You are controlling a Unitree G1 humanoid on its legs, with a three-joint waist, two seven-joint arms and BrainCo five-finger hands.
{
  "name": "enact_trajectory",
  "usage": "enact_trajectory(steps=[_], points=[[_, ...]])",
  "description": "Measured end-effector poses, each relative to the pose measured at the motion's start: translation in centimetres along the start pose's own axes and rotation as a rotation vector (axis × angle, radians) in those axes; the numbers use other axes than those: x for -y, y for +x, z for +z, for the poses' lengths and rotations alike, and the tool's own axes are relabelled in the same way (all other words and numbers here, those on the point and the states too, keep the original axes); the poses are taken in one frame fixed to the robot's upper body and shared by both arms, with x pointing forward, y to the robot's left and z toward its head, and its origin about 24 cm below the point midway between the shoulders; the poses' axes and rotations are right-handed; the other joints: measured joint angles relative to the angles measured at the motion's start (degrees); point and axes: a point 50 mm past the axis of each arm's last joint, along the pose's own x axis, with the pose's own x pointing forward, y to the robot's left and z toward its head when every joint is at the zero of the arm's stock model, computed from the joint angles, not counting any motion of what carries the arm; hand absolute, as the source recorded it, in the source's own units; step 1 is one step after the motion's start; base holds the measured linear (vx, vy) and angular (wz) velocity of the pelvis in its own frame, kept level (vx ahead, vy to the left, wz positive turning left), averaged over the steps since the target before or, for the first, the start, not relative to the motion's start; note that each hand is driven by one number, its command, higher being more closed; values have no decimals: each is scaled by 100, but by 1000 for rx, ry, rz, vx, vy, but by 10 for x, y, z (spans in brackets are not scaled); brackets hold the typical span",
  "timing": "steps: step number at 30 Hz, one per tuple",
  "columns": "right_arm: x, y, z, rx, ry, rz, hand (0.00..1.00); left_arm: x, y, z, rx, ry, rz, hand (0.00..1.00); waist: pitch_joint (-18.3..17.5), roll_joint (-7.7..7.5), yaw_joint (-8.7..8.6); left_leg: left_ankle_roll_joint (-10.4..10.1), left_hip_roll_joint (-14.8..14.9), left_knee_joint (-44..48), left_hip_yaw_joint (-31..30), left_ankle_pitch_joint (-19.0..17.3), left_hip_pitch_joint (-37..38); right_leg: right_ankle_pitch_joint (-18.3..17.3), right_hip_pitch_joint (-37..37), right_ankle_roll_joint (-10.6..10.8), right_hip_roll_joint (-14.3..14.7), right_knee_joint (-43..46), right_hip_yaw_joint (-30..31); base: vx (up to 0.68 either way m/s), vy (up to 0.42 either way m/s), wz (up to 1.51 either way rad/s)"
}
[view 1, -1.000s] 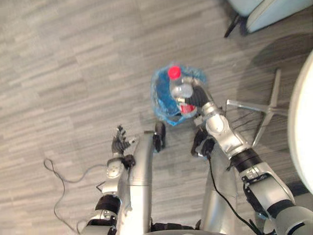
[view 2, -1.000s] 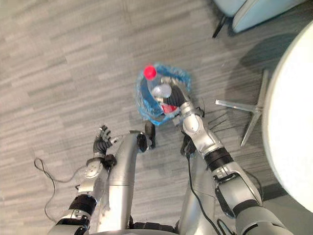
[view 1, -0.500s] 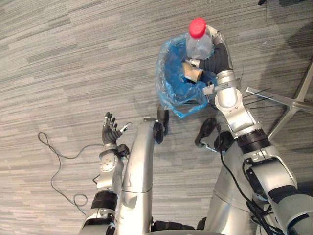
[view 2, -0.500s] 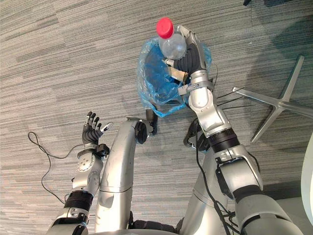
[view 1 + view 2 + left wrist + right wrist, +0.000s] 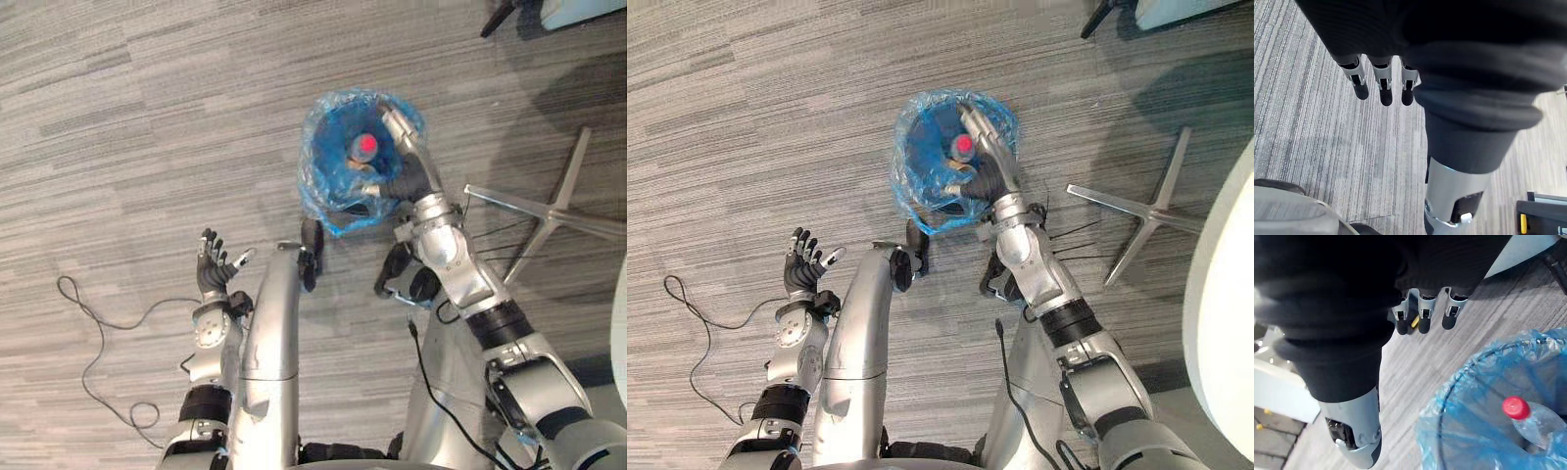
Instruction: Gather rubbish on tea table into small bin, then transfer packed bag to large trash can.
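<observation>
I see my right hand (image 5: 405, 147) above the small bin (image 5: 323, 204), fingers straight and loose, gripping nothing. The red-capped bottle (image 5: 1528, 418) stands inside the bin's blue bag (image 5: 909, 181), apparently clear of those fingers. My left hand (image 5: 212, 272) hangs spread over the floor (image 5: 118, 147).
</observation>
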Motion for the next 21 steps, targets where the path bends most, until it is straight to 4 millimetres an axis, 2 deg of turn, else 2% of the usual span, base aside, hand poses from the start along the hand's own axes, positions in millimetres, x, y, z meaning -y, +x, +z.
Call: enact_trajectory(steps=[4,8,9,13,15,21], points=[[-26,0,-12,-41,-98,147,0,0,1,2,11,-1,-2,0,0,0,-43,-29,-25,-64,-53,19,-52,-5,-15,0,-10,-43,-67,-24,2,5],[-32,4,-27,-107,-162,209,0,1,2,6,34,2,-9,0,0,0,-28,-136,-86,-153,-142,97,-262,-6,-197,-1,-29,-55,-125,-41,-2,13],[-36,6,-31,-129,-177,241,100,-1,2,5,31,6,-6,0,0,0,-28,-146,-100,-154,-163,120,-345,-8,-284,-4,-31,-26,-123,-51,-7,13],[-38,11,-43,-203,-211,281,100,-1,2,2,14,21,-11,0,1,2,-11,-211,-160,-154,-263,205,-589,-58,-506,-37,-33,82,-116,-51,-11,18],[-39,9,-50,-241,-219,301,100,2,4,1,4,21,-17,0,1,1,87,-249,-166,-152,-290,227,-617,-87,-548,-61,-31,140,-117,-50,-18,10],[-35,18,-43,-237,-166,258,100,3,5,2,6,21,-22,0,1,1,105,-298,-122,-186,-314,258,-641,-96,-590,-63,-13,170,-150,-66,-7,3]])
